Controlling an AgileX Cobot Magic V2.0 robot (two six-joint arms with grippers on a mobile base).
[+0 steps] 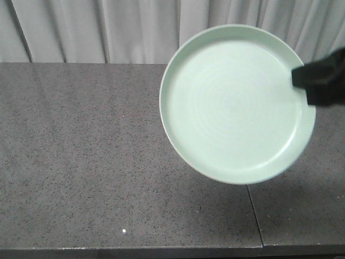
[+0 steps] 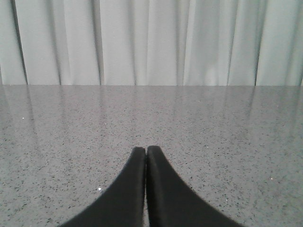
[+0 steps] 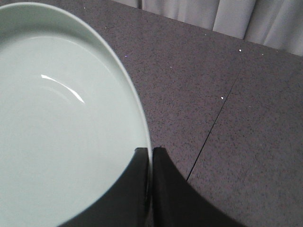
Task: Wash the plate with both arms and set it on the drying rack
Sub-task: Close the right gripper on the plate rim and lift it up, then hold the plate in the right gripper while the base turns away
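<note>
The right tool (image 3: 150,150) is pinched onto the rim of the plate (image 1: 232,105), one finger inside the low wall and one outside, with no gap beyond the thickness of the rim itself. Held by this single edge, the plate hangs clear of the worktop (image 1: 81,162) and tips its inner face toward the front camera. That probably suits the job: the whole dished surface is open for the other arm to reach and scrub, while the grip sits out at the margin. The left tool (image 2: 146,150) has its two fingers pressed together with nothing between them. It hovers low over bare worktop, facing the curtain (image 2: 151,42). It does not appear in the front view, so I cannot tell how near it is to the plate. Room to move looks generous. The worktop to the left of the plate is open stone, and its far edge meets the curtain, so a swing backward would have the least clearance. A thin seam (image 1: 254,210) runs through the worktop below the plate's lower rim. A one-sided pinch on a smooth rim could let the plate pivot or slip if it is pushed hard on the far side. The drying rack does not show in any of these views.
</note>
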